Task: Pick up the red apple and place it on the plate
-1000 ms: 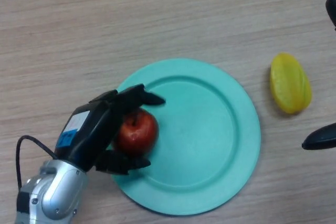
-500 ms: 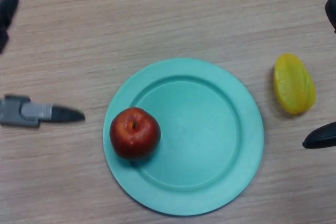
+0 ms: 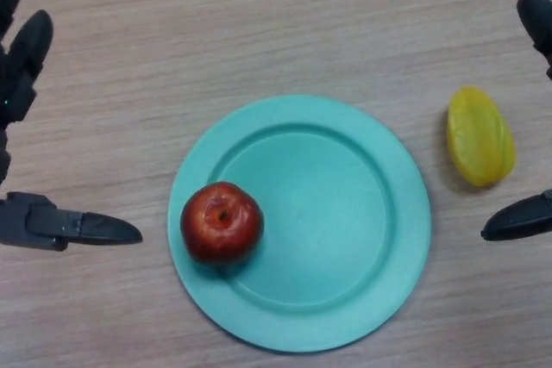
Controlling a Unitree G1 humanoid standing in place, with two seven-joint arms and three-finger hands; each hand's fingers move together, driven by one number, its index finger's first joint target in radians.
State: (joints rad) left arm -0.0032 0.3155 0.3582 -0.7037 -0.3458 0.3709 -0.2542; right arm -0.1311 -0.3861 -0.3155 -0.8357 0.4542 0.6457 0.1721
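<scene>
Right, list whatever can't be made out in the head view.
- Left hand: palm and arm cut off by the left edge; only straight fingers show.
- Right hand: mostly cut off by the right edge; only fingertips show.
- Apple: its underside and contact with the plate are hidden by the apple itself.
- Yellow fruit: its underside is hidden by its own body.

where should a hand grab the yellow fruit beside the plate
Across its narrow middle, coming from above: the yellow fruit lies flat on the table, long axis running near-to-far, with ridged sides. The right hand is closest.
</scene>
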